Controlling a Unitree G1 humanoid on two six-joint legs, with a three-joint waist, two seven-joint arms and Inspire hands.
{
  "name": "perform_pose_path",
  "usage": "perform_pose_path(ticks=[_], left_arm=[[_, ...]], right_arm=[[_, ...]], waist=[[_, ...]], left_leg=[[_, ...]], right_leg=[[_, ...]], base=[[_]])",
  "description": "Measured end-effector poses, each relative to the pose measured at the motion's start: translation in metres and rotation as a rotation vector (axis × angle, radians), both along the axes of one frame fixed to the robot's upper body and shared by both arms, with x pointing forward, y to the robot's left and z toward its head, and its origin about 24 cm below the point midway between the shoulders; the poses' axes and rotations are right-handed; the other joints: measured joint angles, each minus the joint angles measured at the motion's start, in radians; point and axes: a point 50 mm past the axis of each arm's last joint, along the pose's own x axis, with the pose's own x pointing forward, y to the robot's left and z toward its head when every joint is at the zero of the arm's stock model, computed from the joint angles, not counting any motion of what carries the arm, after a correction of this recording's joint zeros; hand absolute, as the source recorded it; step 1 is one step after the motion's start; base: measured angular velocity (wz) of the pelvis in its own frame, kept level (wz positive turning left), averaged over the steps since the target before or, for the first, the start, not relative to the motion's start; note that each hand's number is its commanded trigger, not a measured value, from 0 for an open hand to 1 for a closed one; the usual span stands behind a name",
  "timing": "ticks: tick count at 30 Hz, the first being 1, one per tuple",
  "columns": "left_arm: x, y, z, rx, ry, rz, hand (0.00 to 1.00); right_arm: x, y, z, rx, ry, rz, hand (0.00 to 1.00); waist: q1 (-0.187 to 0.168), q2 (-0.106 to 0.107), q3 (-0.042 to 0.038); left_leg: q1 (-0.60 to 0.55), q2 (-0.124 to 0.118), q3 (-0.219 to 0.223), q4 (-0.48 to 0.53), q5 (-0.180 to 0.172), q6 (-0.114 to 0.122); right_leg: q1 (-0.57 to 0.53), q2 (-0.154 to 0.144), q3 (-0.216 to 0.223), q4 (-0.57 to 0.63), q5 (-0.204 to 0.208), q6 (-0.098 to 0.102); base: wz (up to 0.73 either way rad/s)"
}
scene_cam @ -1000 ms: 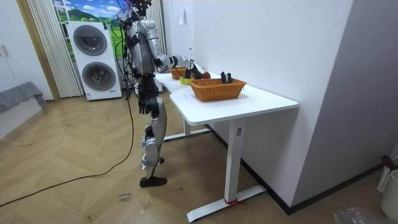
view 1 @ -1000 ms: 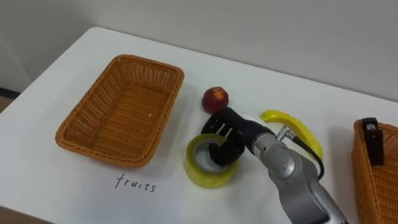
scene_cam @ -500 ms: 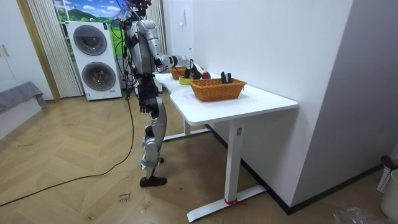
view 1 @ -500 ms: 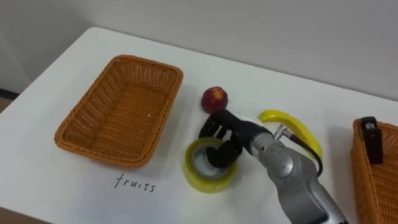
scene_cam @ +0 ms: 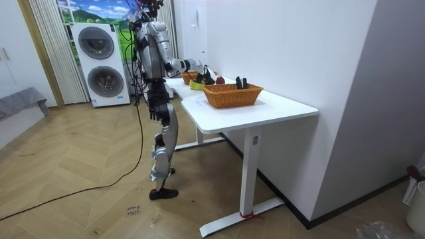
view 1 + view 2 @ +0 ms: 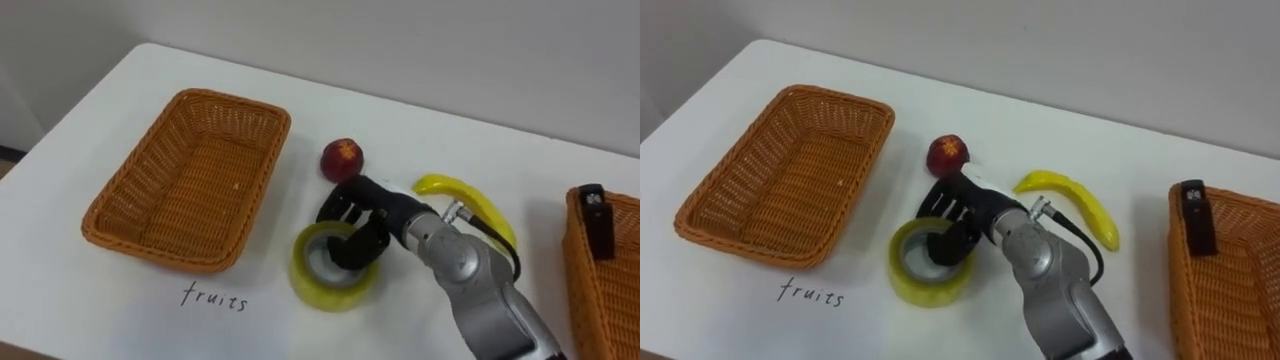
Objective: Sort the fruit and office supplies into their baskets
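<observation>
I stand in what looks like a room of a home. Two front-loading washing machines (image 5: 101, 42) are stacked by the far wall beside a long pleated curtain (image 5: 45, 53). The floor (image 5: 80, 206) is herringbone wood, and my white counter (image 5: 279, 106) stands along a plain white wall (image 5: 299, 40).

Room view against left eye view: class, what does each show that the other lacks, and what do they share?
Room view: the robot standing at the table, left hand hanging, washing machines, wooden floor. Left eye view makes out the right hand curled into the tape roll, the banana, a handwritten label. Shared: the table, the empty basket, the second basket.
</observation>
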Motion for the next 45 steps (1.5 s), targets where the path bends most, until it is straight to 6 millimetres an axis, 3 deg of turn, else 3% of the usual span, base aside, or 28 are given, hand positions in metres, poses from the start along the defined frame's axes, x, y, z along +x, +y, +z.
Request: perform_pose_path(ticks=[6, 11, 18, 22, 26, 36, 45], left_arm=[[-0.014, -0.001, -0.002, -0.013, 0.028, 0.023, 0.0], [-0.029, 0.003, -0.002, -0.01, 0.038, 0.073, 0.0], [-0.035, 0.002, -0.002, -0.016, 0.001, 0.151, 0.0], [-0.044, -0.001, -0.003, -0.022, 0.012, 0.177, 0.0], [-0.056, -0.002, -0.003, -0.009, 0.033, 0.207, 0.0], [-0.067, 0.0, -0.001, 0.003, 0.057, 0.23, 0.0], [-0.07, 0.004, 0.001, 0.007, 0.05, 0.248, 0.0]], right_arm=[[-0.003, -0.019, 0.01, 0.13, -0.02, -0.069, 1.0], [-0.007, -0.043, 0.031, 0.194, -0.183, -0.21, 1.0], [-0.004, -0.065, 0.043, 0.237, -0.307, -0.365, 1.0], [-0.004, -0.082, 0.061, 0.359, -0.401, -0.469, 1.0], [-0.006, -0.099, 0.073, 0.407, -0.492, -0.558, 1.0], [-0.013, -0.114, 0.061, 0.463, -0.475, -0.706, 1.0], [-0.019, -0.152, 0.062, 0.374, -0.56, -0.92, 1.0]], waist=[[-0.044, -0.003, -0.0014], [-0.101, 0.001, -0.0021], [-0.136, 0.017, -0.0035], [-0.139, 0.038, -0.0151], [-0.155, 0.038, -0.0177], [-0.193, 0.022, -0.0181], [-0.226, 0.008, -0.0156]], left_leg=[[-0.003, 0.0, 0.005, 0.0, 0.0, 0.0], [0.009, 0.001, 0.011, 0.0, 0.0, 0.0], [0.022, 0.003, 0.043, -0.002, 0.0, 0.0], [0.021, 0.005, 0.059, -0.001, 0.0, 0.0], [0.021, 0.006, 0.058, -0.001, 0.0, -0.001], [0.015, 0.005, 0.061, 0.014, 0.0, -0.001], [0.019, 0.005, 0.069, 0.009, 0.0, -0.001]], right_leg=[[-0.006, 0.0, -0.001, 0.0, 0.0, 0.0], [0.002, -0.001, 0.007, 0.0, 0.0, 0.0], [0.002, 0.0, 0.033, 0.0, 0.0, 0.0], [-0.001, 0.0, 0.042, 0.001, 0.0, 0.0], [0.004, 0.001, 0.038, 0.002, 0.0, 0.0], [0.001, -0.001, 0.039, 0.001, 0.0, 0.0], [-0.005, 0.0, 0.042, 0.001, 0.0, 0.0]], base=[[0.0], [-0.01], [-0.15], [-0.12], [0.0], [0.0], [0.0]])
